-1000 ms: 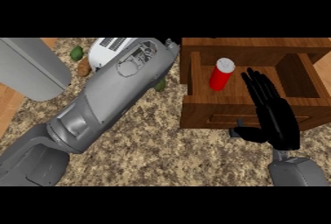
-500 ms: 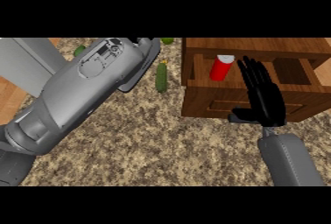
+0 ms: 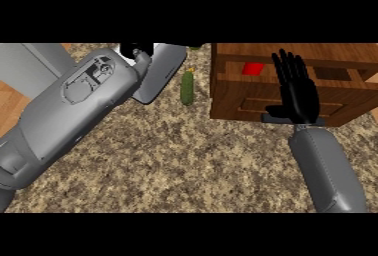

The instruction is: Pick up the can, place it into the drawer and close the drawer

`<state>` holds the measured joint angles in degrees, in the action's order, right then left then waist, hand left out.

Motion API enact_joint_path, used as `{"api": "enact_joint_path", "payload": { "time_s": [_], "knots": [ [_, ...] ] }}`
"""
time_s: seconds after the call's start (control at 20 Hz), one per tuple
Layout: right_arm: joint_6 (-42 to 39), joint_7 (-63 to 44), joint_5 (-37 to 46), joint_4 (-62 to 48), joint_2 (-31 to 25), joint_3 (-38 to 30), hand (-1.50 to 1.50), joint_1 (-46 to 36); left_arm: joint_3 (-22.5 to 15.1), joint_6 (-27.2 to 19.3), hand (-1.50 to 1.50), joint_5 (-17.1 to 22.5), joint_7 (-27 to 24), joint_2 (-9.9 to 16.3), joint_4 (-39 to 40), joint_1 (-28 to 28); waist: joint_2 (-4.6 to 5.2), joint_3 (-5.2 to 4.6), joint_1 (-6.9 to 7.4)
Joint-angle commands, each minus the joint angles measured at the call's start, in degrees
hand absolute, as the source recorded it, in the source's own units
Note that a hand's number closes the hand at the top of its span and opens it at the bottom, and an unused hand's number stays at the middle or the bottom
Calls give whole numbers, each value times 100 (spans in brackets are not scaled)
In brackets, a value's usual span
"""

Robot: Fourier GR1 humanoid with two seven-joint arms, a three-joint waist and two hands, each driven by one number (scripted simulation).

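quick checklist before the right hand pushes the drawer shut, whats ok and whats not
1. Can inside the drawer: ok, red shows within the opening, no hand on it.
2. Can low enough to pass under the cabinet top: cannot tell, only a small red patch shows.
3. Right hand placed for a push: ok, fingers straight, lying over the drawer front.
4. Right hand free of any load: ok, it holds nothing.
5. Left hand out of the drawer's way: ok, it sits at the upper left, apart from the drawer; its fingers are mostly hidden.
6. Cucumber clear of the drawer: ok, it lies on the counter left of the cabinet, apart from it.
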<state>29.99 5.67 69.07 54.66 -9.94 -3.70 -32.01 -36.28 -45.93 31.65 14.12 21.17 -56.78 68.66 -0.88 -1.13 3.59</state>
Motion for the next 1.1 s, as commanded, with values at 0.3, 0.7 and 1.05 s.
{"api": "enact_joint_path", "payload": {
  "time_s": [0.3, 0.7, 1.05],
  "knots": [
    [762, -49, 50, -2219, 109, -533, -150, -1488, -24, -94, -150, -263, -34, 299, -743, -901, 189, 122, 60],
    [1339, 77, 106, -3316, -31, -803, -150, -2429, 190, 273, -150, -261, 149, 856, -1432, -1305, 217, 124, 94],
    [1312, -226, 156, -3769, -128, -938, -150, -3050, 65, 190, -150, -401, -87, 785, -1922, -1913, 270, 125, 257]
  ]
}}
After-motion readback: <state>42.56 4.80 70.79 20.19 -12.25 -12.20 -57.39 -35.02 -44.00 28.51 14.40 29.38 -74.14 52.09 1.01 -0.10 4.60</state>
